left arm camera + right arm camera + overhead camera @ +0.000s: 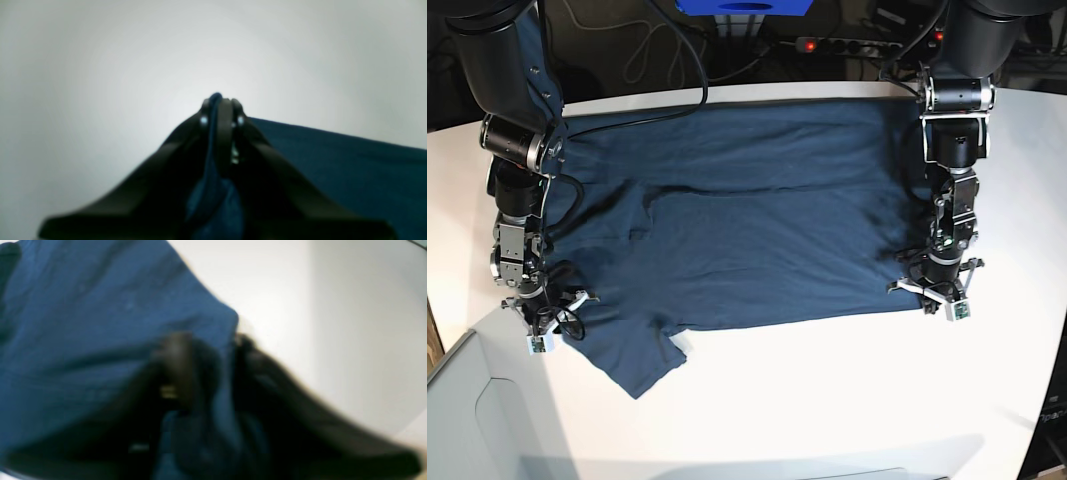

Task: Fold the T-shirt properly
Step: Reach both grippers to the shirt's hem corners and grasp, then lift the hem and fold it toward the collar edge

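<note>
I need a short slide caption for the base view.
The left claw grips the shirt edge and the right claw is closing on another on a white table.

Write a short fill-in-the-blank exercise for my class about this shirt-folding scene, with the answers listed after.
1. The T-shirt lies spread on a ____ table.
2. The left gripper is shut on a pinch of ____ fabric.
3. In the base view, the right gripper is at the shirt's ____ side.

Missing words: white; blue; left
</note>
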